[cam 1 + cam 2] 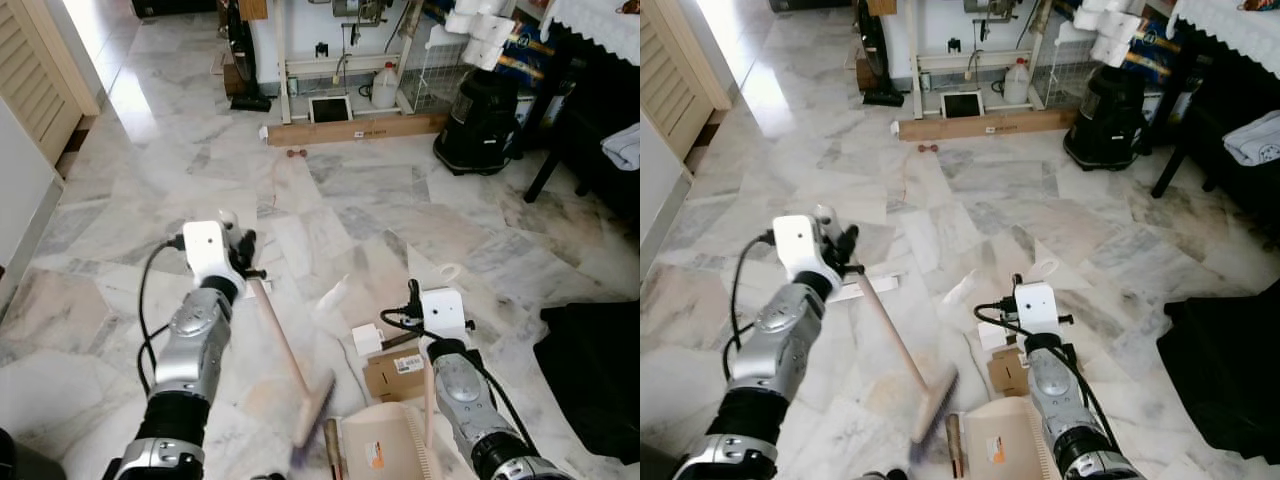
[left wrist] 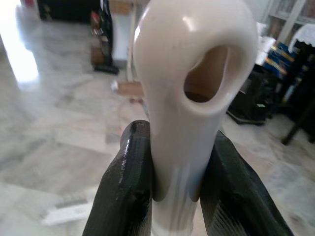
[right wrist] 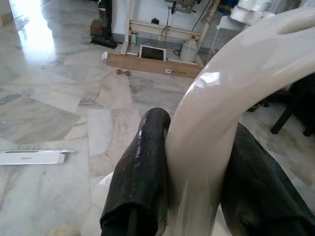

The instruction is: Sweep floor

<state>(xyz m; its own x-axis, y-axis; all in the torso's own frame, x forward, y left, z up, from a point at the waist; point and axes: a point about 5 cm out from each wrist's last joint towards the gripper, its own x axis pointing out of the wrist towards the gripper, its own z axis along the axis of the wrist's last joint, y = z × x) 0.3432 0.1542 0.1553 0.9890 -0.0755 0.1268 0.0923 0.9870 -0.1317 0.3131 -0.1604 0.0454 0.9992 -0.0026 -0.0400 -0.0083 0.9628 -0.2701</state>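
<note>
Left fingers clamped around broom handle; right fingers pinching dustpan handle. Broom head on the marble floor beside dustpan. Mid-sweep, apparently; next likely needs pulling cardboard scraps into the pan.

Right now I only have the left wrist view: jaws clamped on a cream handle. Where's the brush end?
Observer: The broom head is down at the floor, close in front of the robot, just left of the dustpan.
Operator: What's holding the dustpan?
Observer: The right gripper, jaws shut on the dustpan's cream handle.
Operator: Any debris close by?
Observer: A small cardboard box lies on the floor just beyond the dustpan.
</note>
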